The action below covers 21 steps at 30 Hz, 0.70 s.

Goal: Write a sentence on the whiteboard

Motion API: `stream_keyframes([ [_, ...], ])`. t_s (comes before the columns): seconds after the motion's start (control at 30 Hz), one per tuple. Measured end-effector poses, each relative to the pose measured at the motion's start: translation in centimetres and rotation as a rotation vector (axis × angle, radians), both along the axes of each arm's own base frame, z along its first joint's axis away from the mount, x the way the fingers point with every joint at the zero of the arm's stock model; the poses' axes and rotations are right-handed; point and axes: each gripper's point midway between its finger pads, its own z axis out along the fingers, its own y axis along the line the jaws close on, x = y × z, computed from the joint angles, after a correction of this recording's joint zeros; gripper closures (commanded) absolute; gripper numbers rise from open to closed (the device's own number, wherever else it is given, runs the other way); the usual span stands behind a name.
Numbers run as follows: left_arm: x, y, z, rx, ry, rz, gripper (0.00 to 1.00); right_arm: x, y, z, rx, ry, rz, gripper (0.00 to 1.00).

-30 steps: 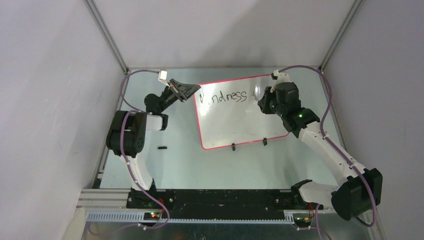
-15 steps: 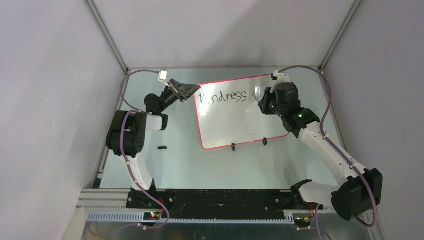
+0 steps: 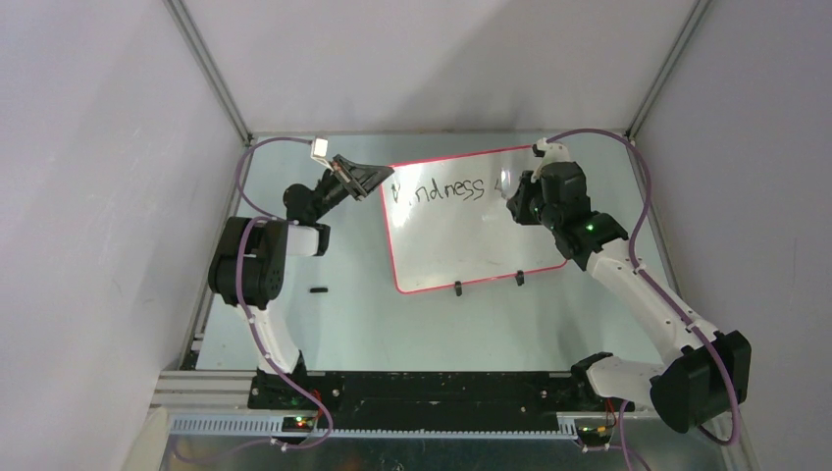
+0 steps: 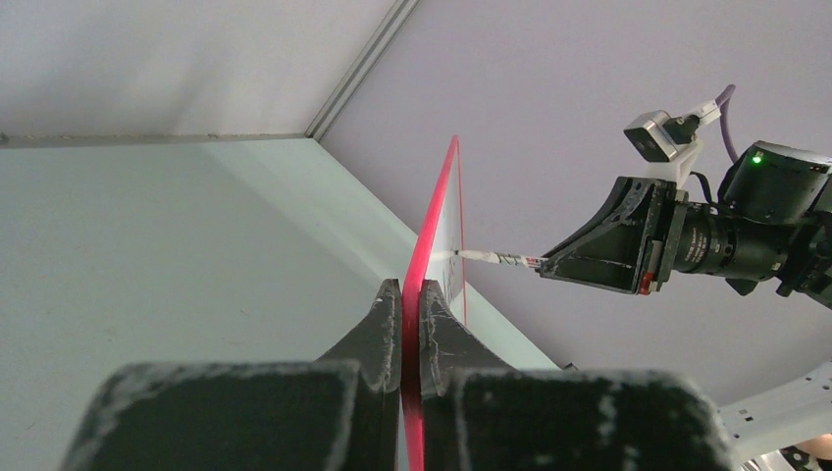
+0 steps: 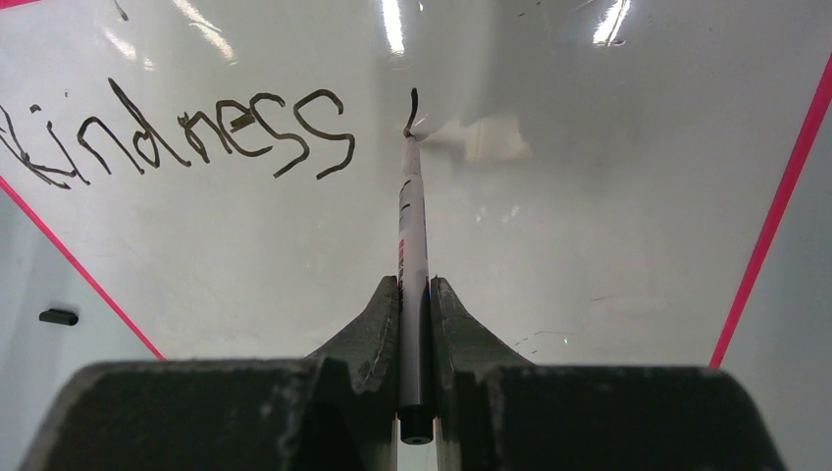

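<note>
Starting at the left, we see one small black piece [image 3: 317, 289] lying on the table [image 3: 392, 329]. Our left gripper [image 4: 412, 292] pinches the red left rim of the one whiteboard [image 3: 461, 235], which has two black clip feet [image 3: 458, 287] on its near edge. The sentence [image 5: 196, 132] so far has one word, "Kindness", plus one short stroke. Our right gripper [image 5: 416, 294] pinches one marker [image 5: 412, 211], its tip touching the board at that stroke.
</note>
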Motion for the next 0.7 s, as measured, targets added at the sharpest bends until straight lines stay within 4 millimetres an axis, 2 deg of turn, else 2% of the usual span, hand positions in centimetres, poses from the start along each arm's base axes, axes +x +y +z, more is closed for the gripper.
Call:
stream_keyframes([
  [0.7, -0.02, 0.0, -0.01, 0.001, 0.0, -0.001, 1.0, 0.63, -0.53, 0.77, 0.013, -0.016, -0.014, 1.0],
])
